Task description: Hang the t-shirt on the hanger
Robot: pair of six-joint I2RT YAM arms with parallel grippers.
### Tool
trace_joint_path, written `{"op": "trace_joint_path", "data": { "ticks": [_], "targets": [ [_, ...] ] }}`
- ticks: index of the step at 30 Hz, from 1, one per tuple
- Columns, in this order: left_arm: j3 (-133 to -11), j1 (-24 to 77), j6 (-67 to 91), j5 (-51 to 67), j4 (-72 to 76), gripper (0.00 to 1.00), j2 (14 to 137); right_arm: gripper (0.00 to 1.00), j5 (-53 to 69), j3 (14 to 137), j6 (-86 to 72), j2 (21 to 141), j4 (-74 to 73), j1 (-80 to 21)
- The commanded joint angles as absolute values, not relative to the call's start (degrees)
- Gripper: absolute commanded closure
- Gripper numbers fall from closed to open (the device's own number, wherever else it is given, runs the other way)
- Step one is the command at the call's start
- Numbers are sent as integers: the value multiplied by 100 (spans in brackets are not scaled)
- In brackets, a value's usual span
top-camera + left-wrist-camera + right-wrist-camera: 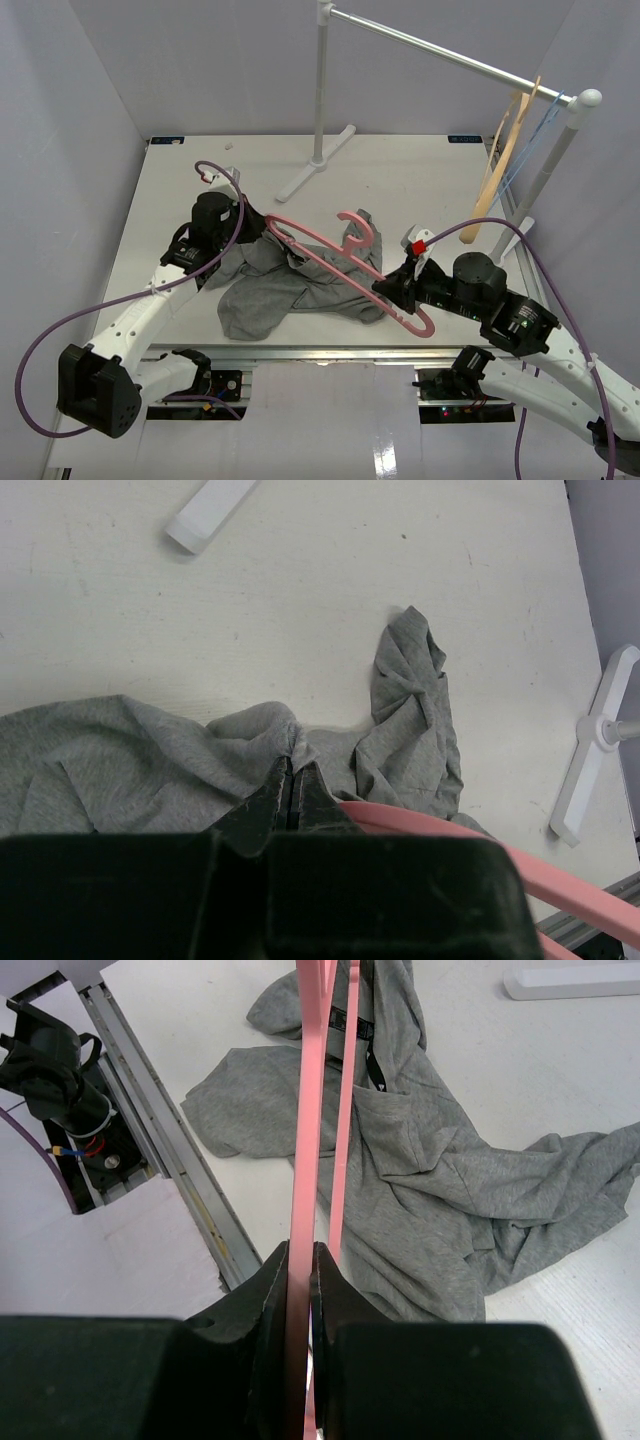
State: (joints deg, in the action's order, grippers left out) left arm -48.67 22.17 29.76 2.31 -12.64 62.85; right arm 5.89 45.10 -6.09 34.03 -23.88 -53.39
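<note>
Folds of the grey t-shirt (270, 300) lie crumpled mid-table (420, 180), left tool (293, 770) pinched together on one, pink hanger (308, 1110) slanting across, right tool (300, 1260) clamped on its bar; behind, a rail (440, 51) carries a wooden hanger (497, 165).
</note>
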Motion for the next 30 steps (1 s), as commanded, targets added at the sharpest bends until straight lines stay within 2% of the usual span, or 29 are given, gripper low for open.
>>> {"op": "trace_joint_path", "data": {
  "ticks": [1, 17, 30],
  "targets": [
    [-5315, 2206, 2936, 101, -1357, 100, 6333, 92, 799, 4415, -686, 3364, -2154, -5380],
    [-5429, 2197, 2909, 88, -1468, 100, 6282, 92, 27, 4415, -692, 3459, -2243, -5380],
    [-5479, 2197, 2801, -107, -1527, 100, 6242, 92, 26, 4454, -626, 3115, -2239, -5379]
  ]
}}
